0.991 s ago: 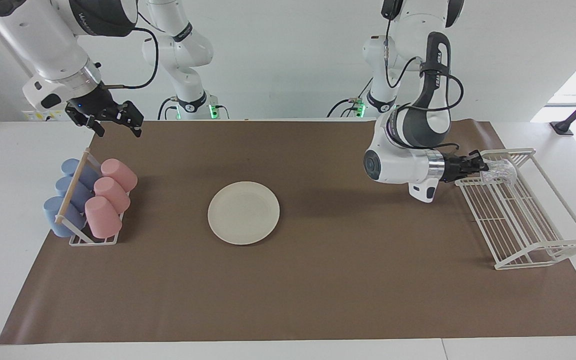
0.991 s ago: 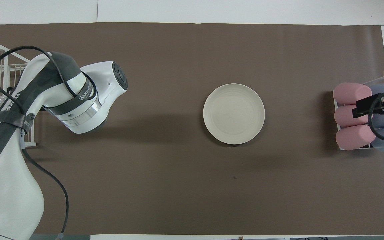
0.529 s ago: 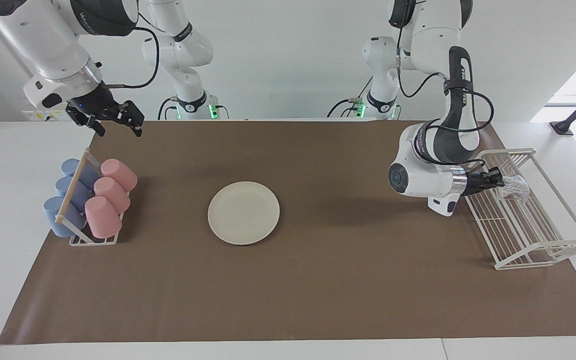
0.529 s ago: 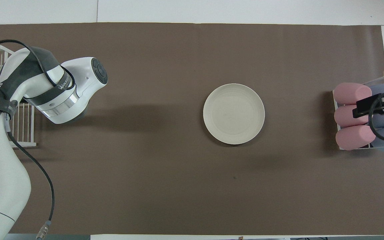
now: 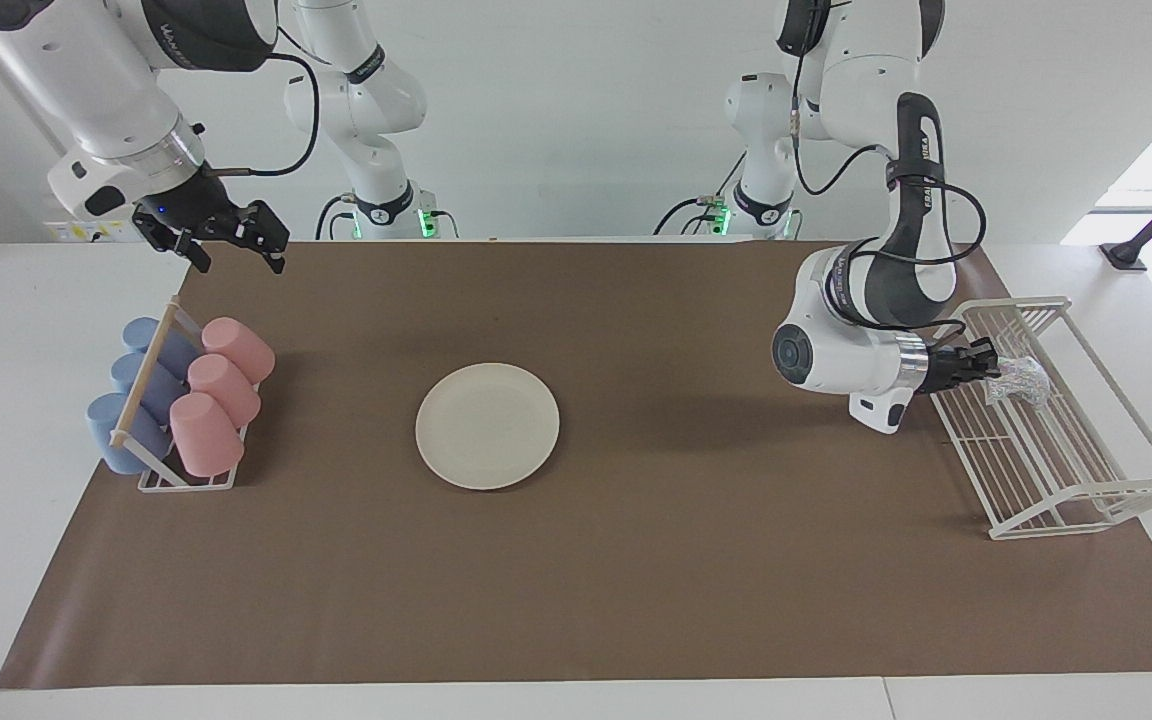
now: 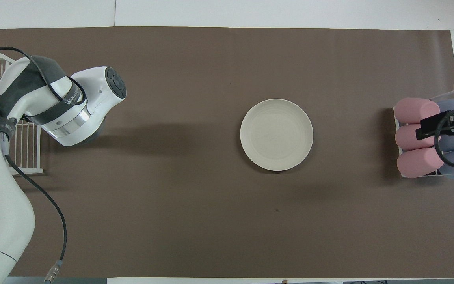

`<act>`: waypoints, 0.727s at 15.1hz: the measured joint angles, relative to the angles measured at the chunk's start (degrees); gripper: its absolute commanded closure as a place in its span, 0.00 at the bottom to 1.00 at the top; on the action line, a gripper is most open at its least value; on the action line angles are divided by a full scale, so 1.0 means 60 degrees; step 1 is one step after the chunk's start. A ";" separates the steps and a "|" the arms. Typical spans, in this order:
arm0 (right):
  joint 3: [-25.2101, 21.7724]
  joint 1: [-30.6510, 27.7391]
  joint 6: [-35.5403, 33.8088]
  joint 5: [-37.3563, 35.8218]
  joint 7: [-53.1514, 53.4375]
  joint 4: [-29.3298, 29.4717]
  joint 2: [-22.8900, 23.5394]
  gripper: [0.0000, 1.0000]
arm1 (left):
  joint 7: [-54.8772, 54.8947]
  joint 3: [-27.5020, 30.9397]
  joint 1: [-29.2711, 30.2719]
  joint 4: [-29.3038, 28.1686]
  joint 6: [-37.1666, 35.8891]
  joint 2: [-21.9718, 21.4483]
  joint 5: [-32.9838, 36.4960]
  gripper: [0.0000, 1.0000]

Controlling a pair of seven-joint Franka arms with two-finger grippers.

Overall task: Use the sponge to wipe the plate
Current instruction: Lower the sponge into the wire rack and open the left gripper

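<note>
One plate (image 5: 487,425), one sponge (image 5: 1020,378), one wire rack (image 5: 1086,490), three pink cups (image 5: 219,378) and three blue cups (image 5: 141,380) in a cup holder (image 5: 186,480), all on a brown mat (image 5: 636,580).

The left gripper (image 5: 991,362) is reaching sideways into the wire rack at the left arm's end of the table, and the sponge is sitting right at its fingertips, over the rack's wire floor. Whether the fingers are pinching the sponge or only touching it, I cannot tell. The sponge is a crumpled lump, slightly longer along the line the gripper is pointing, away from the plate.

The plate is lying flat in the middle of the mat, well apart from the left gripper, between the rack and the cup holder.

The right gripper (image 5: 236,243) is waiting in the air with its fingers spread wide and holding nothing; in the overhead view the right gripper (image 6: 422,131) is hanging over the cups.
</note>
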 measured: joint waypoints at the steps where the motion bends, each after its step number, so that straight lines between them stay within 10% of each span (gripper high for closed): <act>1: 0.0000 0.0000 0.0003 0.0000 0.0000 0.0002 0.0000 0.00 | 0.0000 0.0005 0.0007 0.0000 0.0022 0.0000 0.0000 1.00; 2: 0.0000 0.0000 0.0005 0.0000 0.0000 0.0006 -0.0001 0.00 | 0.0000 0.0013 0.0011 0.0000 0.0046 0.0000 0.0000 0.95; 3: 0.0000 0.0000 0.0005 0.0000 0.0000 0.0007 -0.0004 0.00 | 0.0000 0.0023 0.0016 0.0000 0.0070 0.0000 0.0000 0.33; 4: 0.0000 0.0001 0.0006 0.0000 0.0000 0.0007 -0.0006 0.00 | 0.0000 0.0035 0.0024 0.0000 0.0085 0.0000 0.0000 0.00; 11: 0.0000 0.0001 0.0017 0.0000 0.0000 0.0007 -0.0009 0.00 | 0.0017 0.0060 0.0053 0.0000 0.0197 0.0000 0.0000 0.00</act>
